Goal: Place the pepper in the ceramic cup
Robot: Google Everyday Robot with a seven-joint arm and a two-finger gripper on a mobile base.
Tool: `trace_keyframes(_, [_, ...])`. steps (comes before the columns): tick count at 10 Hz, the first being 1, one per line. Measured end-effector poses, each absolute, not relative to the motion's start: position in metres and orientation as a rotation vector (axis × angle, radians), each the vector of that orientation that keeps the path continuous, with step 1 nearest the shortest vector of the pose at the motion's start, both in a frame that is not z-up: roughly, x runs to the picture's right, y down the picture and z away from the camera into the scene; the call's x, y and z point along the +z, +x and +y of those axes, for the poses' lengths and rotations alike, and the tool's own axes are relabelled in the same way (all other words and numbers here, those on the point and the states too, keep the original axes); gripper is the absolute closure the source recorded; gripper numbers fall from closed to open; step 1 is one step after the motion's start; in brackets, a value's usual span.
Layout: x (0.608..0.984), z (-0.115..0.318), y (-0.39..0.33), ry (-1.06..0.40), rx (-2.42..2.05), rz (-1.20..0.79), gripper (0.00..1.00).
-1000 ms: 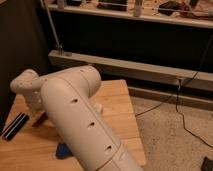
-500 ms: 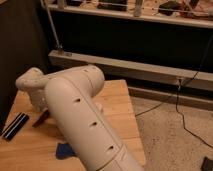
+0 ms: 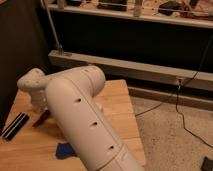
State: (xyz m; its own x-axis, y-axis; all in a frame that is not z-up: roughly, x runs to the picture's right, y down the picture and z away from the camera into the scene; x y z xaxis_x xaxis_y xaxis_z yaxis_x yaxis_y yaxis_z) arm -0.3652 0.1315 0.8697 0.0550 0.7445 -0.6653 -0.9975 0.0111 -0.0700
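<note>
A: Did the hand [image 3: 43,109] move?
B: Barely — it crept toward three o'clock, low over the desk [image 3: 115,100]. The pepper [image 3: 41,120] showed at its six o'clock; grasped or not, I couldn't tell. No cup showed — placing remained ahead.

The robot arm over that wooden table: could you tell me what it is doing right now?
A white robot arm reaches across the wooden table, with its wrist over the table's left side. Its tool is hidden behind that wrist. Just below the wrist is a small dark red shape, probably the pepper; I cannot tell whether it is held. A black bar lies at the left edge and a blue sponge near the front. The ceramic cup does not show.
</note>
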Motion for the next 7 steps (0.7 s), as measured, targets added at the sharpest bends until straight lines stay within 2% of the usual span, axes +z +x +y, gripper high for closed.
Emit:
trace_keyframes(5, [0.8716, 0.1371, -0.3658, -0.621, 1.442, 0.534, 0.35])
trace_keyframes(7, [0.8729, 0.1375, -0.3647, -0.623, 1.440, 0.538, 0.49])
